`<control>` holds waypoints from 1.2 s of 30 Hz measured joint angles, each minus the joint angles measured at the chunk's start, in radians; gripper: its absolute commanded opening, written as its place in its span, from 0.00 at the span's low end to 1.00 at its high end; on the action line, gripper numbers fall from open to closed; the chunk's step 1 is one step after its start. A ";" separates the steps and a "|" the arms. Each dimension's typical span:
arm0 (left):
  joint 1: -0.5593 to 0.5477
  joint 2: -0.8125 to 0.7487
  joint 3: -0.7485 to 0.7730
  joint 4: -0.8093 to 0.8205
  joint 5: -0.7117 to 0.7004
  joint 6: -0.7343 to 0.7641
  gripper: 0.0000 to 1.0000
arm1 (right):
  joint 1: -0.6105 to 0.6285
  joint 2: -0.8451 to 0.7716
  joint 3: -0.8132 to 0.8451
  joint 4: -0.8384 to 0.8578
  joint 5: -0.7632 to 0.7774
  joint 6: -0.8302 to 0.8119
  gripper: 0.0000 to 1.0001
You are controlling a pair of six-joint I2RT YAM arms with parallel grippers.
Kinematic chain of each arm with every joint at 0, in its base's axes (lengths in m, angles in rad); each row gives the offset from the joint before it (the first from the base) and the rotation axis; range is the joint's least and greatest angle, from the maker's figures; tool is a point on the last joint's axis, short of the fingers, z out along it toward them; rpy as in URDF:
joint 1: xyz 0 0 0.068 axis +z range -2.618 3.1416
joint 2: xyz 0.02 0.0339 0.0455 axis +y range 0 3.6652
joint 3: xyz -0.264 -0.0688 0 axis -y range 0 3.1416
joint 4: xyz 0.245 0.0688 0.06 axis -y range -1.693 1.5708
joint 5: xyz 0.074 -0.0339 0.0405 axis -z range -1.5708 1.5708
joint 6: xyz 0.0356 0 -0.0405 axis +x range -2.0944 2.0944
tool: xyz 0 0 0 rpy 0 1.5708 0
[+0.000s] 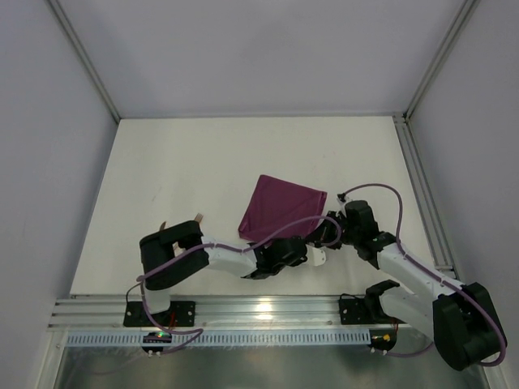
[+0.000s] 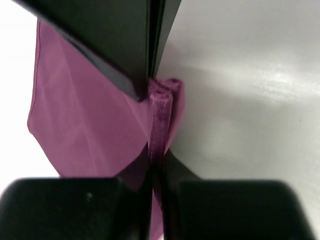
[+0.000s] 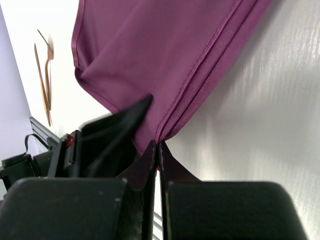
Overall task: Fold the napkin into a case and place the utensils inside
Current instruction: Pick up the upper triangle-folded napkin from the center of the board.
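The napkin is being kept flat on the table, right of the middle and just beyond the two wrists. It is being held folded over on itself into a slanted four-sided patch that is about as broad as it is long, so no clear long axis is being shown. One corner is being pointed toward the far side, and the near right corner is being drawn out to where the two claws meet. That corner is being pinched by the right claw, whose jaws are being pressed together on the cloth. In the right wrist view, two stacked hems are being run slantwise down into that grip. Just beside it, the left claw is being clamped on a bunched, upright ridge of the same cloth, which is being squeezed between its jaws. The utensils are being left side by side on the bare table, well to the left of the napkin and outside its folds. In the top view only their far tips are being shown past the left arm.
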 measured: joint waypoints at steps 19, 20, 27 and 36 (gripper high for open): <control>0.282 -0.255 0.027 -0.352 0.449 -0.092 0.00 | -0.245 -0.142 0.137 -0.081 -0.146 -0.286 0.56; 0.288 -0.263 0.029 -0.373 0.477 -0.087 0.00 | -0.246 -0.158 0.143 -0.074 -0.157 -0.331 0.56; 0.370 -0.286 0.069 -0.529 0.613 -0.052 0.00 | -0.157 -0.419 -0.098 0.258 -0.266 -0.591 0.57; 0.390 -0.320 0.103 -0.618 0.682 -0.011 0.00 | 0.258 -0.403 -0.233 0.457 -0.129 -0.988 0.68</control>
